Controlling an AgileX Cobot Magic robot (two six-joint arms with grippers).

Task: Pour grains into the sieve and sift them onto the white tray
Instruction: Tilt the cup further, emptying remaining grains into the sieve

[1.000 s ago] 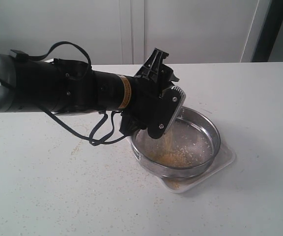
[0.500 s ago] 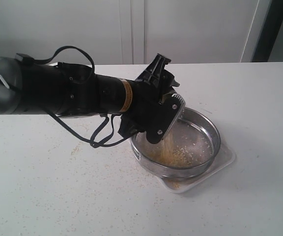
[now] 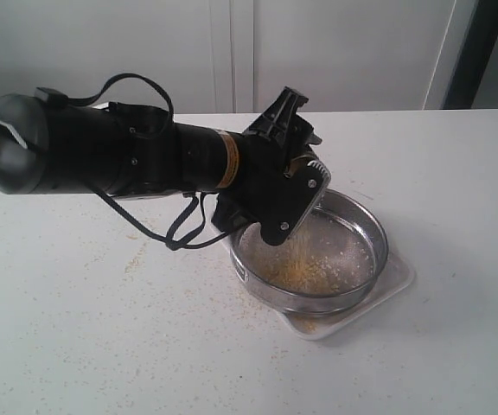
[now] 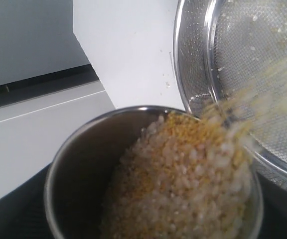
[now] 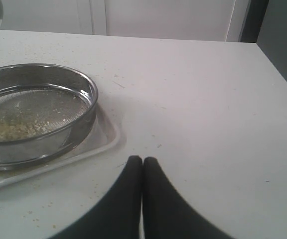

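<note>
L gripper (image 3: 301, 192) clamped on small steel cup (image 4: 83, 169), tipping yellow-beige grains (image 4: 183, 174) into wide round steel mesh sieve (image 3: 353, 238) on glossy white rect. tray (image 3: 400, 278). R gripper (image 5: 142, 162) has jaws together, nr tray. White speckled tabletop (image 3: 102, 328), pale wall (image 3: 335, 52) behind.

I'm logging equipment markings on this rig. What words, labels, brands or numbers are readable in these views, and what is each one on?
No text is legible in any view.
The orange band on the left arm: dark marks, too small and blurred to read.
The steel cup, sieve and white tray: no print visible.
</note>
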